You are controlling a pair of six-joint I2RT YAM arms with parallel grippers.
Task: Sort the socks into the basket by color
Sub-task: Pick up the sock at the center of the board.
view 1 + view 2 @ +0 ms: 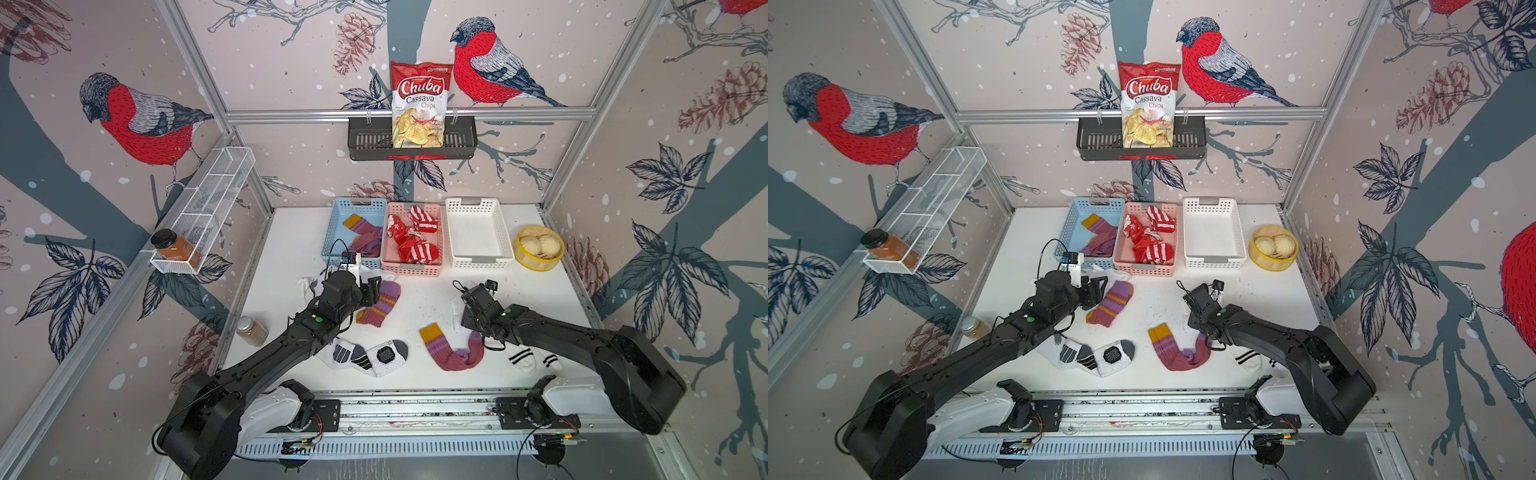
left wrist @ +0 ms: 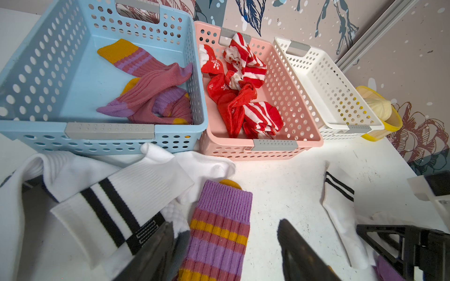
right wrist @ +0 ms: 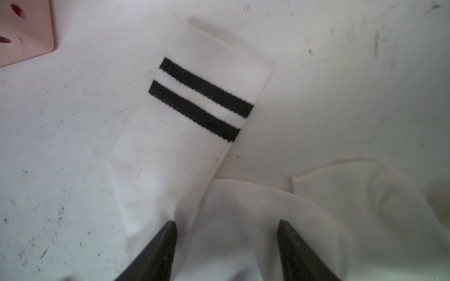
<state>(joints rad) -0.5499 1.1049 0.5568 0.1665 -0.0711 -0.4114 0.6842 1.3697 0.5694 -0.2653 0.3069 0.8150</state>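
Note:
My left gripper is open, its jaws well above the table, near a purple, maroon and mustard striped sock that lies flat on the table. My right gripper is open, tips down on a white sock with two black stripes; white fabric lies between the jaws. The blue basket holds maroon socks. The pink basket holds red-and-white socks. Beside it stands the white basket. Loose on the table are a maroon sock, white-and-grey socks and a striped white sock.
A yellow steamer with buns stands right of the white basket. A spice jar is at the table's left edge. More white socks lie before the blue basket. A chips bag sits in a wall shelf.

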